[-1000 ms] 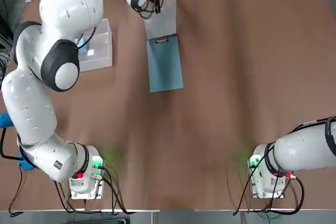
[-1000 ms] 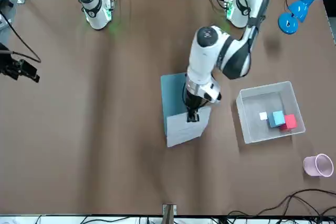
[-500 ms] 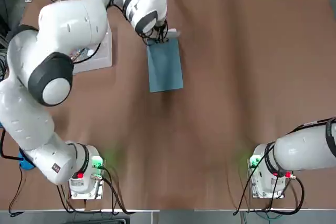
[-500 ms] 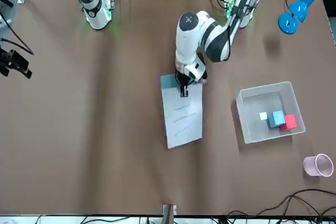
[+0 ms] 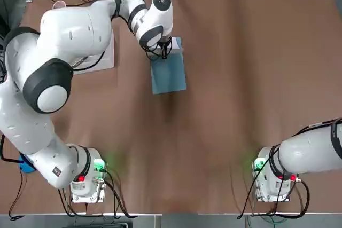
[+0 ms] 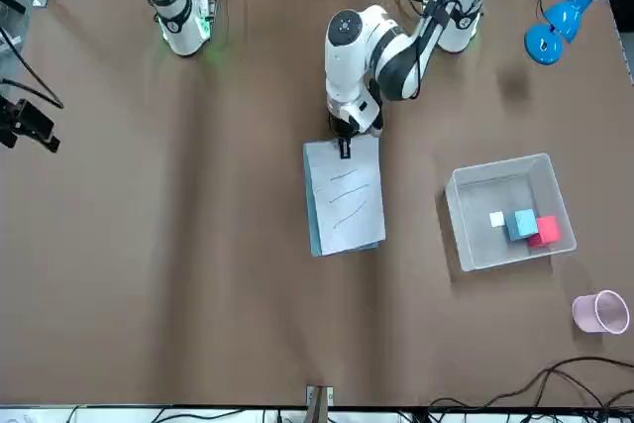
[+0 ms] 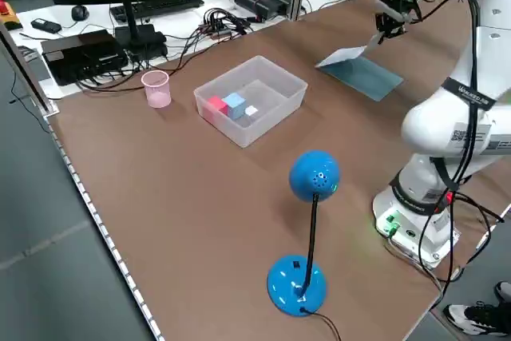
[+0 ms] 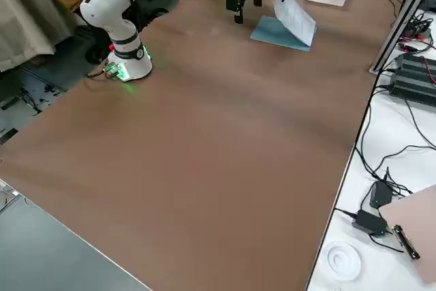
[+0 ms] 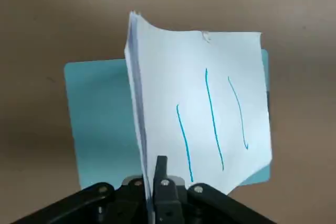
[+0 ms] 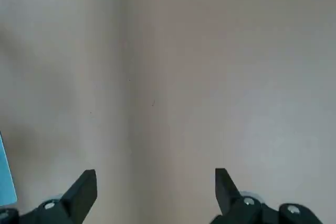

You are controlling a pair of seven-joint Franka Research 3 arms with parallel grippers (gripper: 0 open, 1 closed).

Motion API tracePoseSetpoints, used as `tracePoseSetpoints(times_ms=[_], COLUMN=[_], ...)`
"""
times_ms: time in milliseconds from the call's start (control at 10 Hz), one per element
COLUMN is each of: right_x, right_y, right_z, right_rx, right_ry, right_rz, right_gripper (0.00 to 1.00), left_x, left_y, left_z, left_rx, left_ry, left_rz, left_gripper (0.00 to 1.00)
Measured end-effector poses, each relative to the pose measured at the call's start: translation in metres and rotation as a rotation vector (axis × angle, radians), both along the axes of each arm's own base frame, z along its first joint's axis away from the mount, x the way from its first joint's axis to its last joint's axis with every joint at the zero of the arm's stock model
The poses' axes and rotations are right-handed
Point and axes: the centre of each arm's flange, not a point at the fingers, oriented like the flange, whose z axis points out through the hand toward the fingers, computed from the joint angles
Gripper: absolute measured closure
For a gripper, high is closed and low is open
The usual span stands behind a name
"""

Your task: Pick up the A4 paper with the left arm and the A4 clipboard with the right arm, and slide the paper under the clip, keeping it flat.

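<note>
A4 paper (image 9: 210, 103) pinched edge-on in left claw (image 9: 160, 182) above A4 clipboard (image 9: 100, 114), right claw (image 10: 155, 182) spread wide, empty

My brown tabletop (image 5: 224, 105) stretched wide; a blue desk lamp (image 7: 307, 233) stood at my left, and cables and black electronics (image 7: 96, 49) crowded a white bench beyond.

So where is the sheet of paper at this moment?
The paper is pinched at one edge by the left gripper and hangs tilted over the blue clipboard. In the front view it sits mid-table, left of the clear bin.
</note>
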Motion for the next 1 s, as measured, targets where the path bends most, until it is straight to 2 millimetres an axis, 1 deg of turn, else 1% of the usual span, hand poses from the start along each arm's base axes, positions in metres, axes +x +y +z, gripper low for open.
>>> tracePoseSetpoints(times_ms=[100, 200, 400, 500, 700, 1000], right_x=[0.001, 0.001, 0.001, 0.001, 0.002, 0.002], right_y=[0.0, 0.001, 0.002, 0.002, 0.003, 0.003], right_z=[-0.001, -0.002, -0.003, -0.003, -0.003, -0.003], right_rx=[0.0, -0.001, -0.002, -0.003, -0.003, -0.004], right_ry=[0.003, 0.005, 0.006, 0.006, 0.005, 0.005], right_rz=[0.001, 0.002, 0.003, 0.004, 0.005, 0.005], right_gripper=[0.0, 0.0, 0.0, 0.0, 0.0, 0.0], left_x=[-0.002, -0.008, -0.031, -0.039, -0.045, -0.042], left_y=[0.0, -0.004, -0.02, -0.022, -0.023, -0.021], left_z=[-0.002, -0.003, -0.009, -0.013, -0.018, -0.018], left_rx=[-0.005, -0.011, -0.012, -0.008, -0.001, -0.004], left_ry=[0.014, 0.026, 0.049, 0.057, 0.066, 0.064], left_rz=[0.009, 0.005, -0.036, -0.048, -0.056, -0.05], left_gripper=[0.99, 0.99, 0.99, 0.99, 0.99, 0.99])
